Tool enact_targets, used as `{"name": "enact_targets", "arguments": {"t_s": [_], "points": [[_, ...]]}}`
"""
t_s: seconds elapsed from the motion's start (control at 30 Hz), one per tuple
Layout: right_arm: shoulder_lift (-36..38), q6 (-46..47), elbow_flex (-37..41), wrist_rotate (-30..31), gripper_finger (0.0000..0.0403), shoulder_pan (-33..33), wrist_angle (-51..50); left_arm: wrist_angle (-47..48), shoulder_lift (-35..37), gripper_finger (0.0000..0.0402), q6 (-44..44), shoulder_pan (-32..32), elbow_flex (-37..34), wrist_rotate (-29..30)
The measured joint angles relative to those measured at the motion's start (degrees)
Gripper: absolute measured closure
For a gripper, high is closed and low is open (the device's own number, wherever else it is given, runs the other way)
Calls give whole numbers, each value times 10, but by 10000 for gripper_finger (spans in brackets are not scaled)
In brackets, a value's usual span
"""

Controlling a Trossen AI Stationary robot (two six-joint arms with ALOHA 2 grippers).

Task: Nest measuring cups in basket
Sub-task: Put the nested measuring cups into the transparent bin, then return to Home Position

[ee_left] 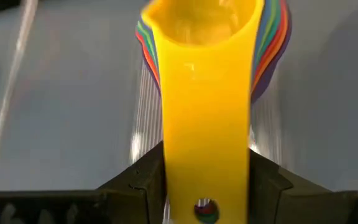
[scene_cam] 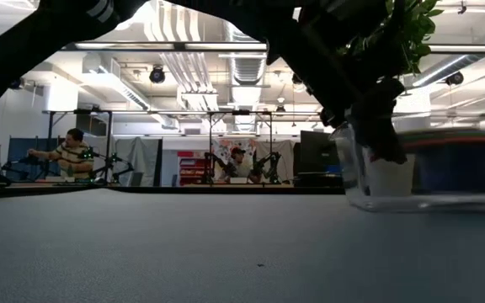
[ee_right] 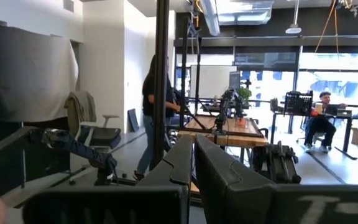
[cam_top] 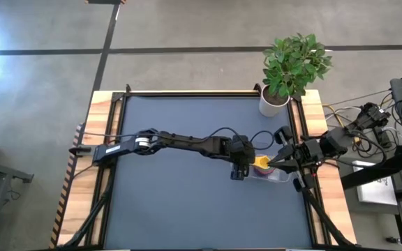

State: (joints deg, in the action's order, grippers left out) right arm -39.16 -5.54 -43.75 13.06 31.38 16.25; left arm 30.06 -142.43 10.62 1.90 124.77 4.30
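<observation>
Two dark, jointed robot arms; the left arm point(cam_top: 180, 143) has a silvery band near its base, black cables looping alongside

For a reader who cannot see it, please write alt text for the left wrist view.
The left gripper grips the handle of a yellow measuring cup, its two dark fingers pressed against either side of the handle. The cup sits on top of a nested stack of other coloured cups, whose edges show around it, over the clear basket on the dark table.
</observation>
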Motion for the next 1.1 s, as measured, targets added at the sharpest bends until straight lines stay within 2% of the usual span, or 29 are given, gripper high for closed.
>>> {"name": "enact_targets", "arguments": {"t_s": [0.17,0.47,0.67,0.9,1.0,1.1], "points": [[0,-1,0,0,394,0,-3,-7,1,244,-5,-1,-2,1],[0,-4,0,0,394,0,-10,5,0,224,-6,-1,23,-10],[1,12,0,0,394,0,-10,112,2,213,-6,-1,104,-29],[2,24,0,0,394,0,-17,189,73,218,-20,-2,70,-30],[6,19,0,0,394,0,-38,176,117,231,-18,2,36,-30],[10,19,0,0,394,0,-63,148,174,245,-19,7,-28,-30]]}}
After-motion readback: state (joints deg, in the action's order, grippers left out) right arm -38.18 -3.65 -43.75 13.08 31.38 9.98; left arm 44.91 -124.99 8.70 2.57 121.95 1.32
